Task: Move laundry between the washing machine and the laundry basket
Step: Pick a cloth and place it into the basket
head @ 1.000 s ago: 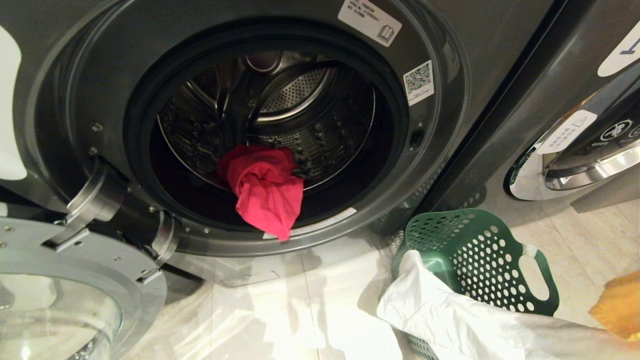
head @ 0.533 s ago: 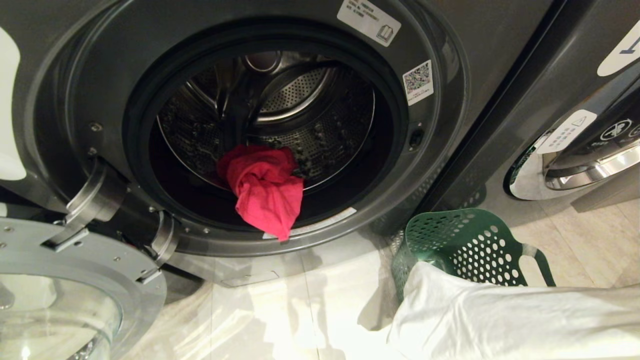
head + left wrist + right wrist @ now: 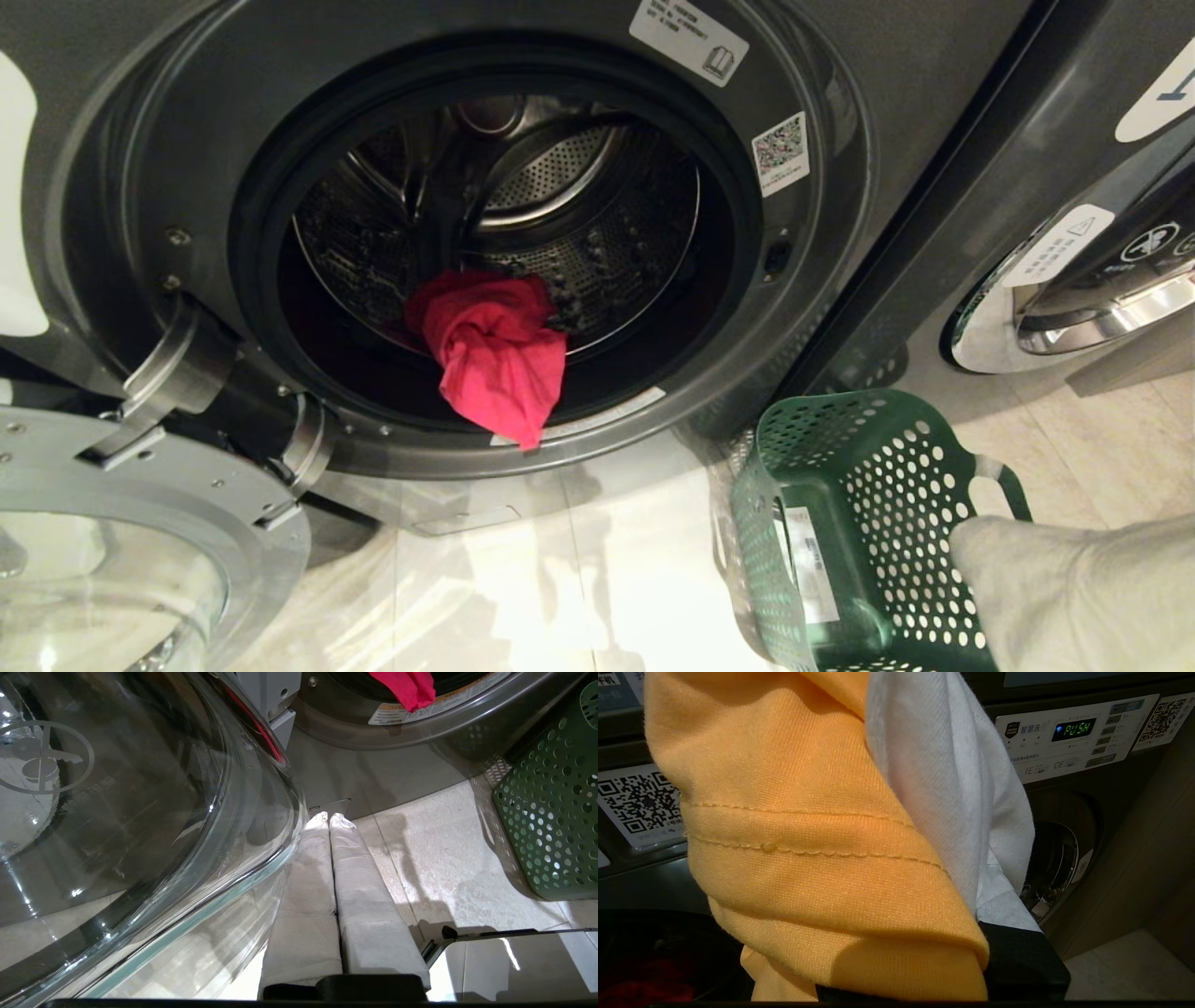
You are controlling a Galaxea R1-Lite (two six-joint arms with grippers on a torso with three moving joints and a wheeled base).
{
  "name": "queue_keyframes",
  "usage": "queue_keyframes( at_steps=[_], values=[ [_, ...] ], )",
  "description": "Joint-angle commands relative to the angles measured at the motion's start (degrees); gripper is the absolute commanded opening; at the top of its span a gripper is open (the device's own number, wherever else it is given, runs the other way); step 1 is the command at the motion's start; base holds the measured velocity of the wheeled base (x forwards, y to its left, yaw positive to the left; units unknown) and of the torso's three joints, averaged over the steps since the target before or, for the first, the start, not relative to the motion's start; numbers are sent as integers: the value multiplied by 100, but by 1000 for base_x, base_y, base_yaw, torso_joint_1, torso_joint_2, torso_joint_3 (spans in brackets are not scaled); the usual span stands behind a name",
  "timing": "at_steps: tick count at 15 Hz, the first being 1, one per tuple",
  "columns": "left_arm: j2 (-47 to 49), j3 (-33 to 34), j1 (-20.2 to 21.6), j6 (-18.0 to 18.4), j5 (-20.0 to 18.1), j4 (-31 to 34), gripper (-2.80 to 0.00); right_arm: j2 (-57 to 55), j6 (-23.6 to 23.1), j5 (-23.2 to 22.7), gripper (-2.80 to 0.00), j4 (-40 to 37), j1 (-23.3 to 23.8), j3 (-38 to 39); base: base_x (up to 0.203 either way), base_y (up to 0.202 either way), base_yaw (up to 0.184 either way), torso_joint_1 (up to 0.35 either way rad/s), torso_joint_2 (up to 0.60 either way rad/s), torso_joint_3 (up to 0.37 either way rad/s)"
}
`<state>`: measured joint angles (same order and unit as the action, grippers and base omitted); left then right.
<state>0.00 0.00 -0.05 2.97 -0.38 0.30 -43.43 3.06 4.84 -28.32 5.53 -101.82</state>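
The right gripper (image 3: 924, 952) is clamped on two garments, the orange garment (image 3: 808, 858) and the white garment (image 3: 952, 788), which drape over it and hide its fingers. The left gripper (image 3: 329, 820) has its two fingers pressed together and empty, low by the open glass door (image 3: 140, 812). The green laundry basket (image 3: 868, 523) stands beside it, and the red garment (image 3: 495, 350) hangs over the drum lip of the washing machine (image 3: 822, 233) ahead.
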Motion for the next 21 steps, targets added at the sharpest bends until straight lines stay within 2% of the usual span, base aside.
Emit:
queue_keyframes(
  at_steps=[1,7,12,16,19,21],
  values=[
    [0,9,-1,2,-6,-1,-280,-97,2,7,-280,-60,0,119,0,0,0,0,0,0],
    [0,9,-3,28,-15,5,-280,154,36,37,-280,-61,0,1347,0,0,0,0,0,0],
    [0,9,-4,28,-14,5,-280,539,146,-38,-280,-22,0,3120,0,0,0,0,0,0],
    [0,9,-4,28,-14,5,-280,599,458,-297,-280,526,0,4424,0,0,0,0,0,0],
    [0,9,-3,28,-14,5,-280,362,485,-869,-280,1029,0,5126,0,0,0,0,0,0],
    [0,9,5,28,-14,5,-280,20,497,-1059,-280,1359,0,5493,0,0,0,0,0,0]
  ],
)
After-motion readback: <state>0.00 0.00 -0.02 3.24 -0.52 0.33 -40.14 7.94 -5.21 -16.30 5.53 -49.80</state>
